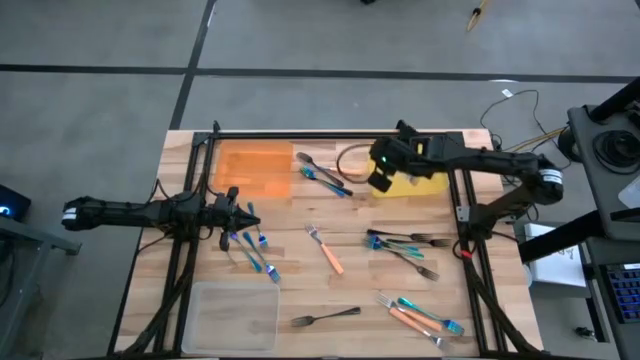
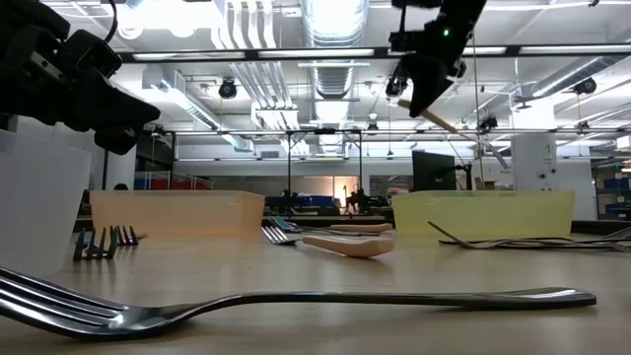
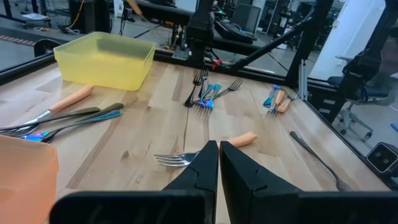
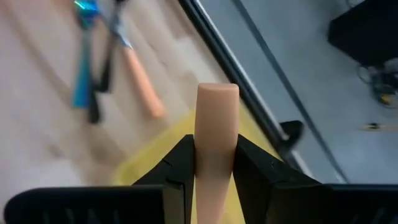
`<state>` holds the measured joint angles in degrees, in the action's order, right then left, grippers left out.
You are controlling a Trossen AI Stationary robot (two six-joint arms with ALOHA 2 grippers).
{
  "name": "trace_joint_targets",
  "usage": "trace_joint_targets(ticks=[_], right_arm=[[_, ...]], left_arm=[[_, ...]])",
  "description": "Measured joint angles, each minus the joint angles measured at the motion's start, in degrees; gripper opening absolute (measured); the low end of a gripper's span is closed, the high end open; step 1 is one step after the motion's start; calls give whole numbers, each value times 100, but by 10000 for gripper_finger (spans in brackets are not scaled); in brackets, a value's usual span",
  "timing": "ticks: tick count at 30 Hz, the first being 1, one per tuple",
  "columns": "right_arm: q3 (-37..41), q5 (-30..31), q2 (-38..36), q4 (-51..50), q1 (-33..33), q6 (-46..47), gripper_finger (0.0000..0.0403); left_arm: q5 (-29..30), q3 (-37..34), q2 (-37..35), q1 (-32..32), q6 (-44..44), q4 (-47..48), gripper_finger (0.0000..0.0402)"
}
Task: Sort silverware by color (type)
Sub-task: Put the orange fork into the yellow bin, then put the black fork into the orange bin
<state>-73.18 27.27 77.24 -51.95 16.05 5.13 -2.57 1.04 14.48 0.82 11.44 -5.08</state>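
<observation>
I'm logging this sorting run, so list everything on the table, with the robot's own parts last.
orange tray: one, far left.
yellow tray: one, far right, under the right gripper.
clear tray: one, near left.
loose silverware: roughly a dozen, dark grey, orange-handled, blue-teal, scattered in small clusters.
orange-handled utensil: one, held above the yellow tray.
left gripper: shut, empty, left of centre.
right gripper: shut on the orange-handled utensil.

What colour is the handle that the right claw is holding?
Pale orange; the right gripper is shut on the orange-handled utensil, clearest in the right wrist view.
</observation>
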Motion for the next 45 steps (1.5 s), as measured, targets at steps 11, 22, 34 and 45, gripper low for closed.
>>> trace_joint_targets(ticks=[11,22,34,45], right_arm=[[119,-9,1115,-246,1426,-999,72],[59,-20,1679,-226,1713,-967,114],[-126,-2640,982,24,1550,242,120],[-1073,-2780,1677,431,550,152,125]], left_arm=[[0,0,0,0,0,0,0],[0,0,2,0,0,1,0],[0,0,4,0,1,1,0],[0,0,9,0,1,0,0]])
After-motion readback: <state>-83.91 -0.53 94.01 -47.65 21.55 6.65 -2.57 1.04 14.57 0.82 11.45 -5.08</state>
